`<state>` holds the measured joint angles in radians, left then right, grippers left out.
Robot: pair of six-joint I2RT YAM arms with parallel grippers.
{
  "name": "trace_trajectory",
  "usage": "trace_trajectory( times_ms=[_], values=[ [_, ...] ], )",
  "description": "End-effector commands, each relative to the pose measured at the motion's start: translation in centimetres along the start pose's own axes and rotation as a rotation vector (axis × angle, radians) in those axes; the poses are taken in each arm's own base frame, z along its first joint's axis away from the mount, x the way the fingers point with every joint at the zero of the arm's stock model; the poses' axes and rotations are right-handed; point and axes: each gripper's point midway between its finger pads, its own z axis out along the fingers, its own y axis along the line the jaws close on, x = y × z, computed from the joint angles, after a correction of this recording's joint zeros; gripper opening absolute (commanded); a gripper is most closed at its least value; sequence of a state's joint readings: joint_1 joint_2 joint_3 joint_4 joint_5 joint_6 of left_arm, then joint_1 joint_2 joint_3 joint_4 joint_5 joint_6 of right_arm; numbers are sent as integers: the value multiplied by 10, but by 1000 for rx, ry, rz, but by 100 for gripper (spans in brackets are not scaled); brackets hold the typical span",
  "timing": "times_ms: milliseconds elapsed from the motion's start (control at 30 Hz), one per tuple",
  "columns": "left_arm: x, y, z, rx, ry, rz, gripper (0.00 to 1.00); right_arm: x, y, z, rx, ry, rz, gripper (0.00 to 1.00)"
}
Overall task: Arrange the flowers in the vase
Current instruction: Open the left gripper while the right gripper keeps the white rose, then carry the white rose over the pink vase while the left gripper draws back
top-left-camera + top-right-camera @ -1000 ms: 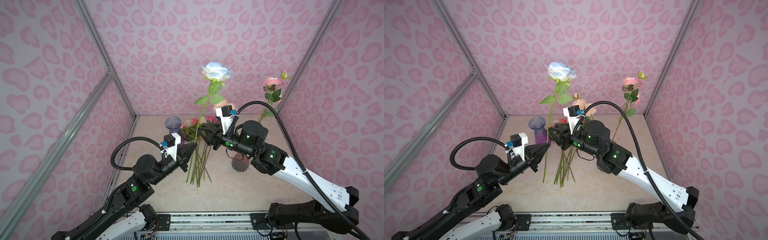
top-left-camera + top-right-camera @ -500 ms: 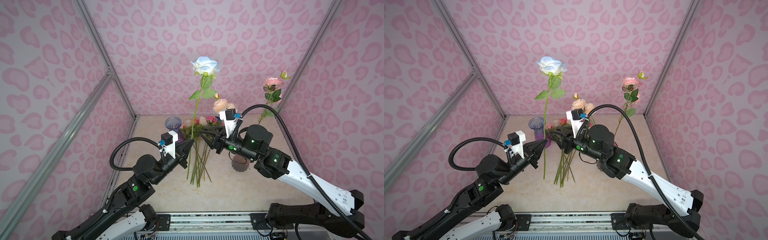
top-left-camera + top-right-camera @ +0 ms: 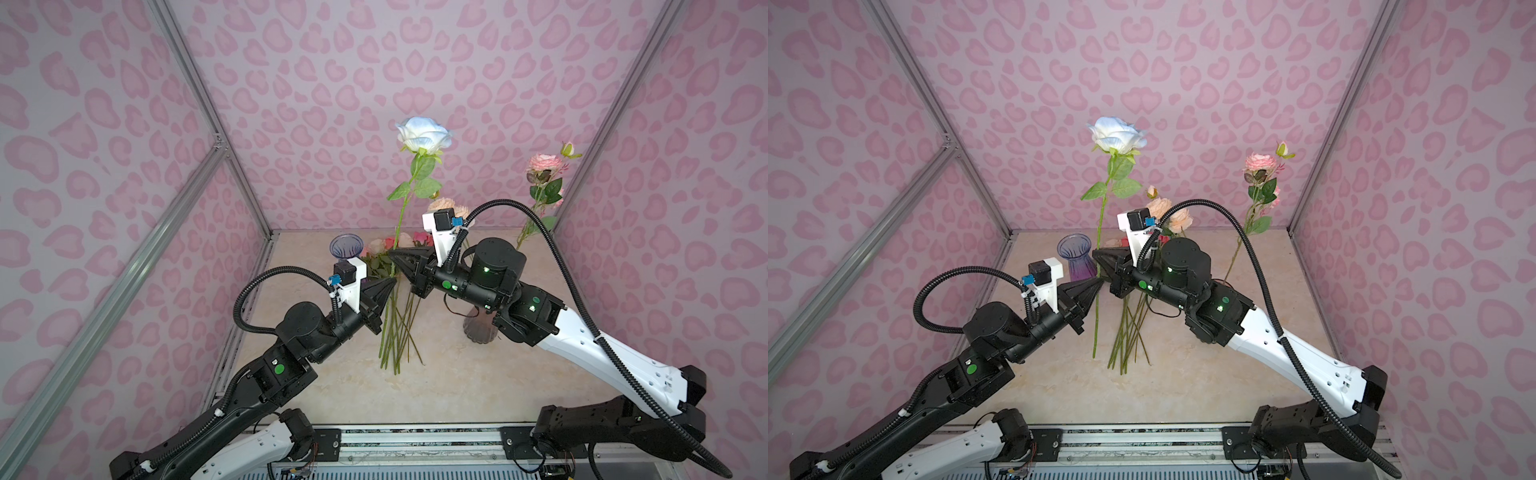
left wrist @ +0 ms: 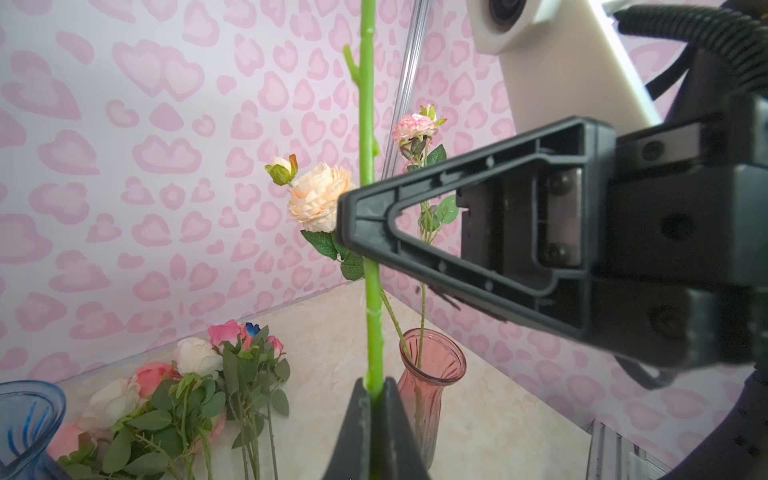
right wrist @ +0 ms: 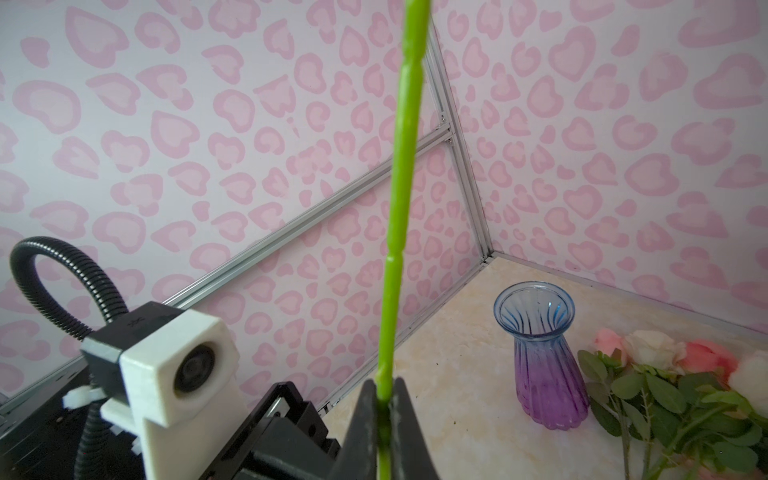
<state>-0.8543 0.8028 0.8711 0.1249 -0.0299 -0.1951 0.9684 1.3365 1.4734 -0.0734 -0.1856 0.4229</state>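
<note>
Right, you have both clamped on the stem (image 3: 401, 220) of the pale blue rose (image 3: 424, 135), upright above the counter (image 3: 457, 374): left end effector (image 3: 392, 281) low, right end effector (image 3: 391, 253) just above. Judge it light, top-heavy, springy and slick; grip mid-stem, below the leaves (image 3: 420, 188).

Top views look down from the front; close wrist cameras (image 5: 183, 370) seemingly face each other, sharing the stem (image 4: 372, 316).
</note>
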Motion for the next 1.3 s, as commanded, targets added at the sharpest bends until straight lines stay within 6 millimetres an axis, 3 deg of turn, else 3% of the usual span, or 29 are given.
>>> trace_trajectory(
  times_ms=[0,133,300,333,500,700,900,1067,1167,1267],
  values=[
    [-7,-3,1,10,-14,3,7,-2,5,0,-21,-6,-12,2],
    [-3,-1,3,0,-4,-1,18,-4,2,-1,-3,-11,-20,0],
    [-1,8,0,-46,-4,-11,55,-1,-5,-4,38,1,-50,0],
    [-1,10,-2,-58,-5,-12,58,-15,0,-9,39,-25,-63,0],
    [4,33,-23,-181,-33,-18,68,-29,-12,-38,153,-34,-170,0],
    [25,66,-42,-351,-50,-98,69,-46,-55,-98,462,-35,-343,0],
    [38,73,-47,-378,-37,-107,69,-83,-90,-154,714,-126,-441,0],
    [44,72,-41,-371,-11,-110,69,-102,-119,-175,878,-166,-495,0],
    [47,71,-39,-369,3,-104,69,-109,-138,-179,960,-165,-524,0],
    [48,72,-38,-375,14,-93,69,-94,-164,-166,981,-109,-525,0]
  ],
)
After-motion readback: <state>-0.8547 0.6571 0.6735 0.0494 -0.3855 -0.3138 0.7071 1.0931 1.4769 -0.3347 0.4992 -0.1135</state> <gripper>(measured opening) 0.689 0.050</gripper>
